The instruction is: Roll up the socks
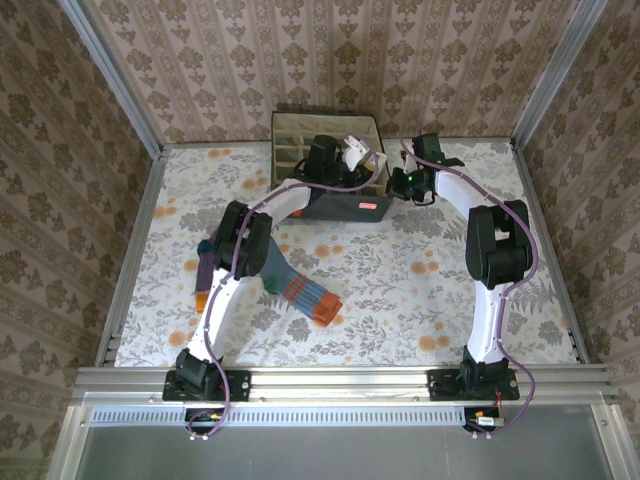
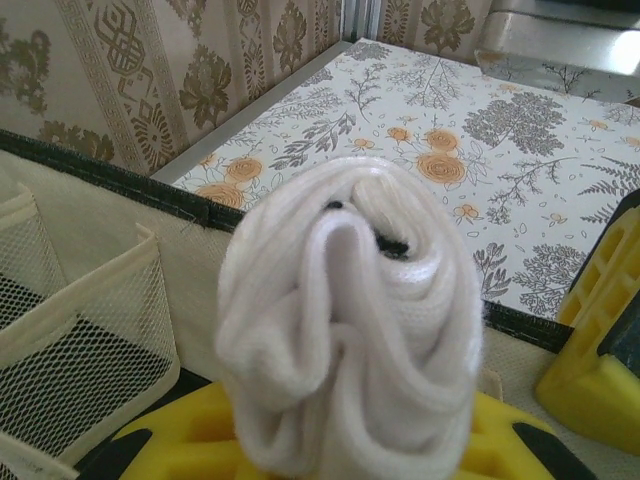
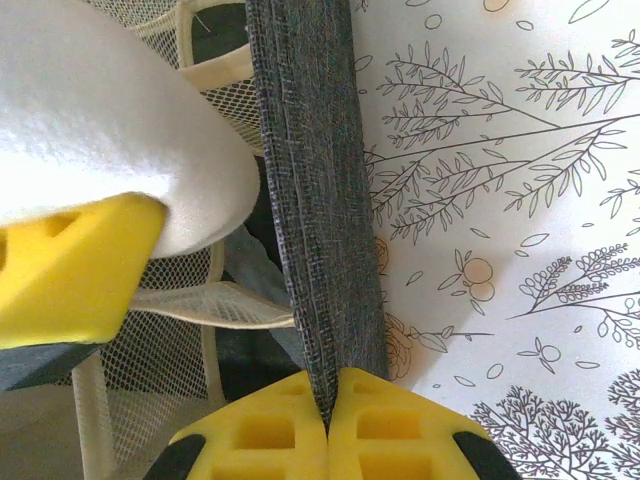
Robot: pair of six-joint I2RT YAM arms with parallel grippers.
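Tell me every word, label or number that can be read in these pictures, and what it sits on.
On the red tag on the front wall of the grey fabric box: some printing, too small to read.
On the rolled white sock: no text.
Elsewhere: nothing readable.

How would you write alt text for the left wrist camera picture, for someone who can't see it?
A rolled white sock fills the centre, gripped by the left gripper between yellow fingers, over a fabric box with mesh compartments. Beyond lies a floral-patterned table.
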